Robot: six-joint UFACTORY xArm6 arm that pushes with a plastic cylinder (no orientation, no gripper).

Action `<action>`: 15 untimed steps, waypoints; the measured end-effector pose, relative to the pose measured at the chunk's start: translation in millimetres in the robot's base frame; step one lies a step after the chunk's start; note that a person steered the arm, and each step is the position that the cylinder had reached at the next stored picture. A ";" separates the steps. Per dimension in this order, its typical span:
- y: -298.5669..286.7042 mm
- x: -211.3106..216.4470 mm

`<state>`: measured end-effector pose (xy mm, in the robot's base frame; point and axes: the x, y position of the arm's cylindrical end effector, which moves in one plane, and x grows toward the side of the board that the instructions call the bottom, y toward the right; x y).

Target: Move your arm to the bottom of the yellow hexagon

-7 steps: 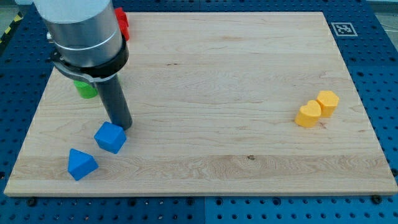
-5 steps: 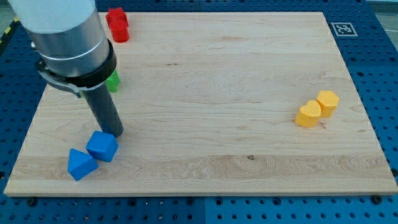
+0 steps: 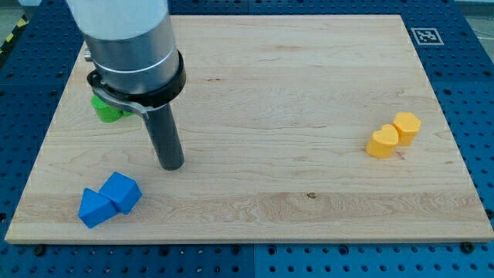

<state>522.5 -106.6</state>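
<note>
My tip [image 3: 171,165] is a bare rod end with no claw to spread or pinch, and it rests on the wooden board [image 3: 270,177] just above and right of two touching blue blocks [image 3: 109,199], with a green block [image 3: 106,110] half hidden behind the arm. The yellow hexagon [image 3: 406,126] sits well apart at the view's right, touching a yellow heart-shaped block [image 3: 381,143] on its lower left, so nearly the whole crossing to the spot below the hexagon is, in my judgement, left to do. The only marking is a black-and-white square tag [image 3: 427,35] at the board's top right corner; no readable writing shows.
</note>
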 end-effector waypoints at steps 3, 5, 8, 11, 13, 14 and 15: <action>5.4 0.0; 34.8 0.0; 75.7 4.8; 169.6 29.7; 174.5 29.7; 181.6 29.7; 190.3 29.7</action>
<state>552.2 83.8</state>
